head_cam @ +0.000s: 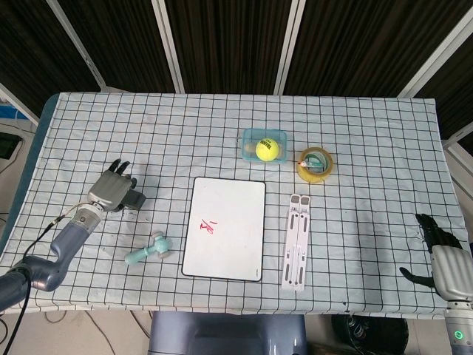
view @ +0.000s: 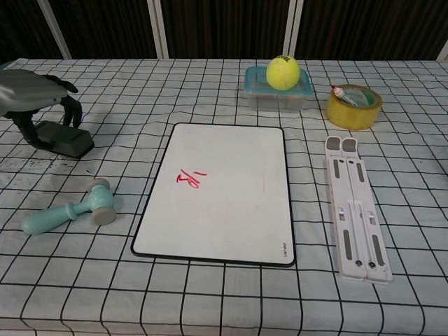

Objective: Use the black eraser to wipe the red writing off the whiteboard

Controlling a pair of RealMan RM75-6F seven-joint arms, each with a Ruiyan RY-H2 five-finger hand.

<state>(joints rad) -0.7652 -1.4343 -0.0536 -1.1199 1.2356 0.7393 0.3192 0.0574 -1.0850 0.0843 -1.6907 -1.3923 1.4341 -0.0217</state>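
The black eraser (head_cam: 134,200) (view: 66,140) lies flat on the checked cloth at the left. My left hand (head_cam: 111,191) (view: 31,98) hovers low over its left end, fingers apart and hanging down on either side of it. The eraser is not lifted. The whiteboard (head_cam: 224,228) (view: 217,192) lies in the middle, to the right of the eraser, with a small patch of red writing (head_cam: 210,227) (view: 190,178) on its left half. My right hand (head_cam: 443,259) hovers over the table's near right corner, holding nothing.
A teal toy hammer (head_cam: 148,251) (view: 70,208) lies in front of the eraser, left of the board. Behind the board stand a tennis ball in a blue box (head_cam: 266,148) (view: 283,72) and a yellow tape roll (head_cam: 315,163) (view: 353,105). A white folding stand (head_cam: 296,240) (view: 355,206) lies to the board's right.
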